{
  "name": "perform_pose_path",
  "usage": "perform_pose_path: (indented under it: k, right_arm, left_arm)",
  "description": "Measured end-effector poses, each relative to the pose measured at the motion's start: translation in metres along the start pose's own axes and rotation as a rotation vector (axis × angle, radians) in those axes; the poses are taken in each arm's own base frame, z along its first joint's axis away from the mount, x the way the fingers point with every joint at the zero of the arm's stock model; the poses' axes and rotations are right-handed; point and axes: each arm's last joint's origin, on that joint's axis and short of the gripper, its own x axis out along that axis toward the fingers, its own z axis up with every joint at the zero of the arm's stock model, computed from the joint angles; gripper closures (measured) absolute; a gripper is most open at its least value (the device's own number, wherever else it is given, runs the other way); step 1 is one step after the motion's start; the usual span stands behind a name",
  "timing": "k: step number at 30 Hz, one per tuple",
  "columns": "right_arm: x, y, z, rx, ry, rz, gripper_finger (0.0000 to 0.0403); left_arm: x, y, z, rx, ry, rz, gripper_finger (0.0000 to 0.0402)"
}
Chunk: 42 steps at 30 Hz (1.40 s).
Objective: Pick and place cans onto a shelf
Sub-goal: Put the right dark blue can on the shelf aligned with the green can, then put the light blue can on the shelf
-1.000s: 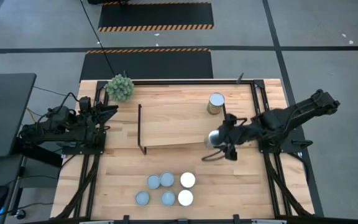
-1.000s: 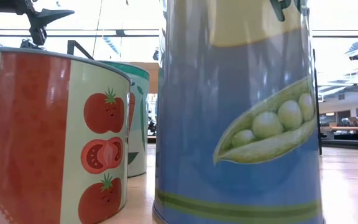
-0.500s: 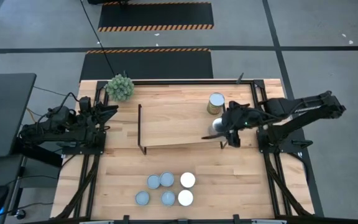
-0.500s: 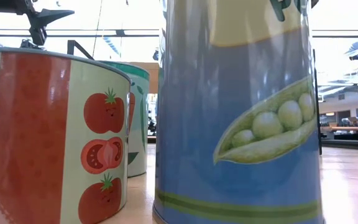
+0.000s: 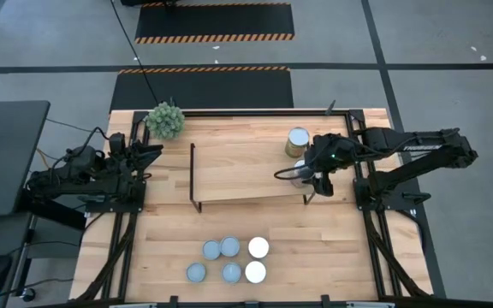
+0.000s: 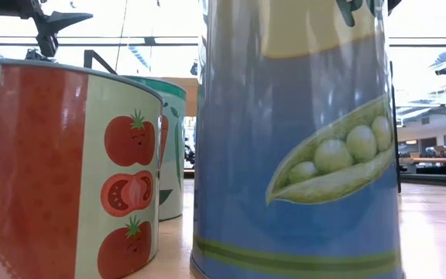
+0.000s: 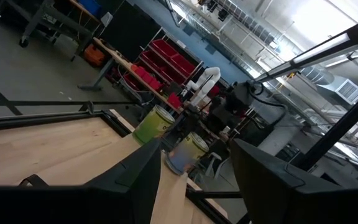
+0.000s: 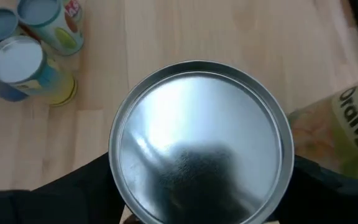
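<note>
Cans remain the job on this wooden table (image 5: 332, 248): the right gripper (image 5: 302, 175) hangs over the shelf's (image 5: 229, 171) right end, jaws spread wide around a silver-topped can (image 8: 201, 140) it holds. An orange-labelled can (image 5: 298, 141) stands just behind on the shelf. Six more cans (image 5: 229, 260) cluster near the front edge. The left gripper (image 5: 148, 154) waits half-open and empty beside the plant (image 5: 165, 120).

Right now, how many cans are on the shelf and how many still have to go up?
One can already stands at the shelf's right end. The right end effector grips a second can from both sides, over that same end beside the first. Six cans still wait in a group near the table's front edge. The left end effector waits at the table's left side.
</note>
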Motion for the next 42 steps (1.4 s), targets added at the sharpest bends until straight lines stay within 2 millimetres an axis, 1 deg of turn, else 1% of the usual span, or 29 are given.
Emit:
perform_pose_path:
  k: [5,9,19,22,28,35,39,42]
  right_arm:
    - [0.006,0.000,-0.002,0.017,0.055,-0.005,0.0039]
    - [0.007,0.000,-0.001,0.031,0.049,-0.008,0.0019]
    - [0.004,0.002,-0.002,0.090,0.036,-0.011,0.0012]
    - [-0.004,0.003,0.002,0.093,0.026,-0.023,0.0012]
    - [-0.027,0.001,0.013,0.083,-0.011,-0.083,0.0011]
    - [-0.051,0.002,0.026,0.081,-0.089,-0.111,0.0011]
    - [-0.063,0.009,0.038,0.055,-0.153,-0.143,0.0011]
    - [-0.062,0.020,0.051,0.006,-0.189,-0.145,0.0011]
  left_arm:
    - [0.000,0.000,0.000,0.027,0.000,-0.001,0.0200]
    - [0.000,0.000,0.001,0.040,-0.005,-0.005,0.0200]
    - [0.001,-0.005,0.005,0.075,-0.040,-0.053,0.0200]
    - [0.004,-0.006,0.004,0.083,-0.034,-0.064,0.0200]
    - [0.015,-0.006,-0.002,0.108,0.016,-0.031,0.0200]
    - [0.027,-0.011,-0.004,0.151,0.036,-0.077,0.0200]
    - [0.033,-0.012,-0.008,0.160,0.082,-0.095,0.0200]
    - [0.038,-0.016,-0.006,0.201,0.106,-0.096,0.0200]
